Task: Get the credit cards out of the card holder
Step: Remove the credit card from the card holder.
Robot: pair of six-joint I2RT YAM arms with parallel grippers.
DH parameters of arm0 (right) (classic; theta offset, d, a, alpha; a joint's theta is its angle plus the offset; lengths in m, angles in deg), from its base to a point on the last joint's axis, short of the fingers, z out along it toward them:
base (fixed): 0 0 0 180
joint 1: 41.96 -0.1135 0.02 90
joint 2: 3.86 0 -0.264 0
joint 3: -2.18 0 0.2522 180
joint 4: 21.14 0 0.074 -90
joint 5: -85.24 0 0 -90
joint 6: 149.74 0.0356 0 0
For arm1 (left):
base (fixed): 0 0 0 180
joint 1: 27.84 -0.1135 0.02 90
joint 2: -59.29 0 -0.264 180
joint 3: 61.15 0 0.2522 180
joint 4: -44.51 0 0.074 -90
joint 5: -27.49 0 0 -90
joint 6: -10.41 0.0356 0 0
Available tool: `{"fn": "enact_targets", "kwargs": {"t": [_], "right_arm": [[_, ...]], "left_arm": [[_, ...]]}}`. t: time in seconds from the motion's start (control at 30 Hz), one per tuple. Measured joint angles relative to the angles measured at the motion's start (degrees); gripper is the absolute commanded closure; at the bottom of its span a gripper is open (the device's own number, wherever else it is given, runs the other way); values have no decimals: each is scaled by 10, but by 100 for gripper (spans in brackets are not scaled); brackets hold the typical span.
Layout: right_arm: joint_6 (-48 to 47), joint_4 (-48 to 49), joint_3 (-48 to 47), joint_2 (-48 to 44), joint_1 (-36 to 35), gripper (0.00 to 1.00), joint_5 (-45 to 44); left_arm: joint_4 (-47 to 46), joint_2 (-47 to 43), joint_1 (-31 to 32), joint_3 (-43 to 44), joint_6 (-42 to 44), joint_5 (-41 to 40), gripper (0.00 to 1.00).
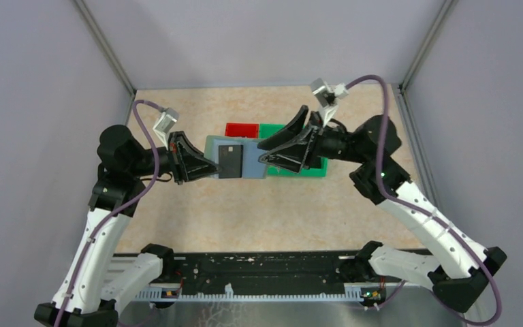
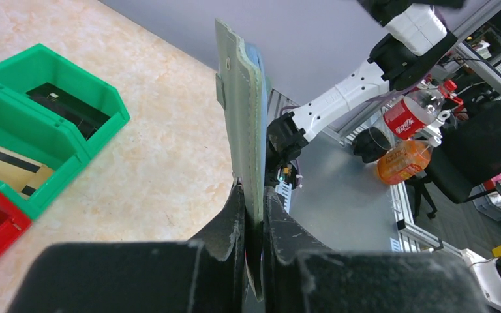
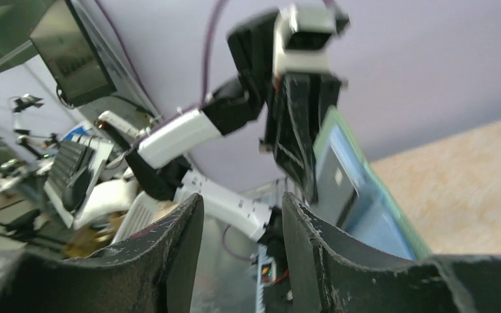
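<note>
One flat pale grey-green folding card holder (image 1: pixel 250 167) is displaying one dark grey rectangular plastic card (image 1: pixel 230 160). The left gripper (image 1: pixel 212 165) is clamping the holder's edge. The right gripper (image 1: pixel 261 152) jaws are standing apart, empty.

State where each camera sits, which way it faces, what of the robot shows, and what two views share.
Top external: above and behind the robot, facing down onto the table; shows the left arm, right arm, and the holder between left gripper and right gripper.
Left wrist: looks along its fingers, shut on the holder, towards the right arm; green bin at left.
Right wrist: looks past its open fingers towards the left gripper and holder; blurred.
Shared: both wrist views show the holder and the opposite arm.
</note>
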Motion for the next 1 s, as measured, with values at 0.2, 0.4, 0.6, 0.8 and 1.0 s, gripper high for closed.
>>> {"fn": "enact_targets", "kwargs": {"t": [0.2, 0.4, 0.6, 0.8, 1.0], "right_arm": [[54, 32, 78, 53, -7, 54, 31], [69, 40, 89, 74, -15, 55, 48], [74, 71, 94, 74, -20, 59, 55], [85, 114, 110, 80, -30, 62, 63], [104, 153, 112, 94, -32, 73, 69]], "left_arm": [[4, 0, 0, 3, 0, -6, 100], [-2, 0, 0, 5, -14, -1, 100], [-20, 0, 0, 5, -39, 7, 100], [-47, 1, 0, 5, -71, 16, 100], [-66, 6, 0, 5, -94, 18, 100]]}}
